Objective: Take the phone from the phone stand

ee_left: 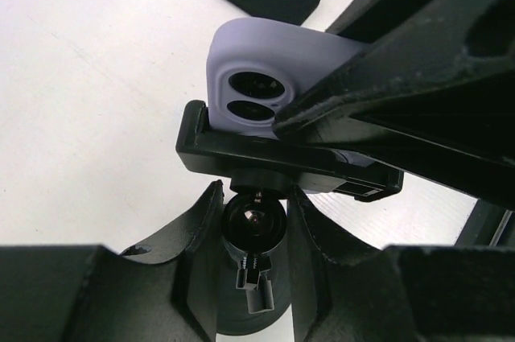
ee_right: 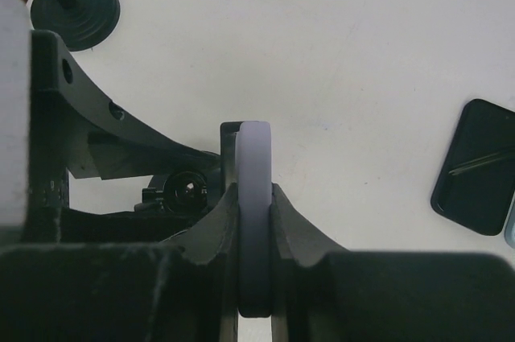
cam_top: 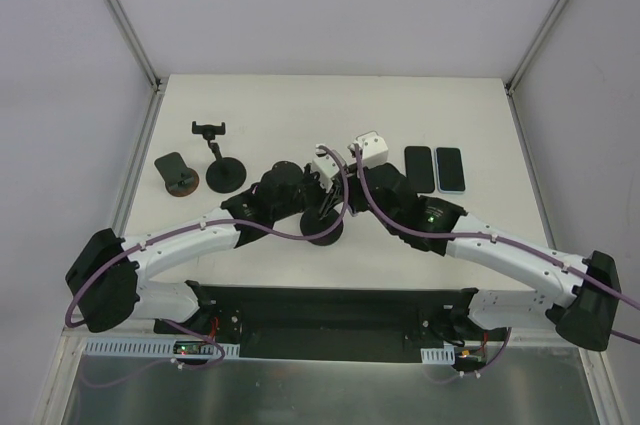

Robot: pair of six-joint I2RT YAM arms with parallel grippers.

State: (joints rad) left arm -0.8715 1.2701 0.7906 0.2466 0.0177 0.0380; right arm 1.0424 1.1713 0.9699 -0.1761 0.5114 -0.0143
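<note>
A lavender phone (ee_left: 265, 76) sits in the black clamp (ee_left: 282, 166) of the phone stand, whose round base (cam_top: 325, 232) rests mid-table. My left gripper (ee_left: 253, 197) is shut on the stand's neck at the ball joint, just below the clamp. In the right wrist view the phone (ee_right: 256, 157) stands edge-on, and my right gripper (ee_right: 256, 191) is shut on it from both sides. One of its fingers (ee_left: 386, 92) presses on the phone's back. From above, both grippers meet over the stand and hide the phone.
A black phone (cam_top: 418, 167) and a light-blue phone (cam_top: 450, 168) lie flat to the right. Two other stands are at the left: a black clamp stand (cam_top: 215, 157) and a small one on a brown base (cam_top: 178, 174). White walls ring the table.
</note>
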